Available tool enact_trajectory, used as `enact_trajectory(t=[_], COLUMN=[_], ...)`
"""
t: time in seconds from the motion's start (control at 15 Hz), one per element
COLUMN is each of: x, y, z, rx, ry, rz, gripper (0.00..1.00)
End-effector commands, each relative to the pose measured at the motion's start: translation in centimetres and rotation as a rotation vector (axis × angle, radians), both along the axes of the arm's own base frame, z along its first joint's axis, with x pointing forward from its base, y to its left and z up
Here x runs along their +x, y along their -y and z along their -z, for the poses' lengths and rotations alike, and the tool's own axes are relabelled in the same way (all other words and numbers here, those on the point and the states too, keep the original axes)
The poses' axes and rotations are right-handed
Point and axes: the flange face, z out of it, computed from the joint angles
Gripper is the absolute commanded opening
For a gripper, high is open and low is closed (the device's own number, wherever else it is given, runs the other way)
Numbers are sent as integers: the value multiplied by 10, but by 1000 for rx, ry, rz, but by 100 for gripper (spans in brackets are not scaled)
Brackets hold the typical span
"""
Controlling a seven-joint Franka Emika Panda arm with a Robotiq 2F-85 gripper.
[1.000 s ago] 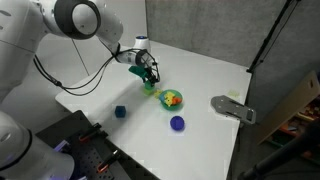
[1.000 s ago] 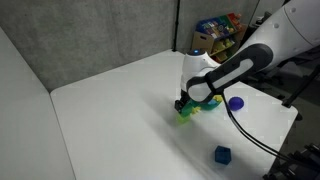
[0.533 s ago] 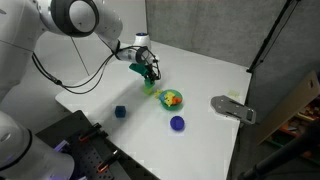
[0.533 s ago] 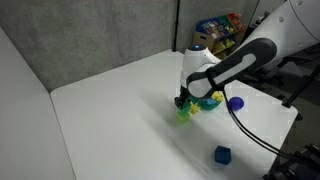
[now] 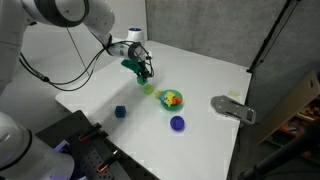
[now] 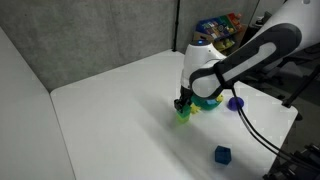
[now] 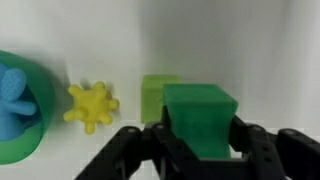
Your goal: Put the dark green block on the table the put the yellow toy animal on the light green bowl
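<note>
1. The pincer (image 7: 201, 138) is clenched on the dark green block (image 7: 200, 112), one finger against each side of it
2. In the wrist view the light green block (image 7: 158, 96) lies just beyond the held block and slightly to the pincer's left, partly hidden by it; in an exterior view it sits right under the pincer (image 5: 146, 72)
3. The yellow toy animal (image 7: 90, 106) rests on the white worktop (image 7: 270, 50), left of the pincer, between the light green block and a wider green bowl (image 7: 20, 150) holding a blue toy (image 7: 14, 100)
4. A blue cube (image 6: 222, 154) and a round purple thing (image 6: 236, 102) lie well apart from the pincer
</note>
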Motion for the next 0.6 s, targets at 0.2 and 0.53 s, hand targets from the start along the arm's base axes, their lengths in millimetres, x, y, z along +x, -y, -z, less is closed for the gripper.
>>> enact_trajectory(t=[0.2,0.53], x=[-54,-84], y=[11,23], z=[5,36], rx=[-3,11], ry=[-51,-110], rz=[-14,-16], gripper=[26,26])
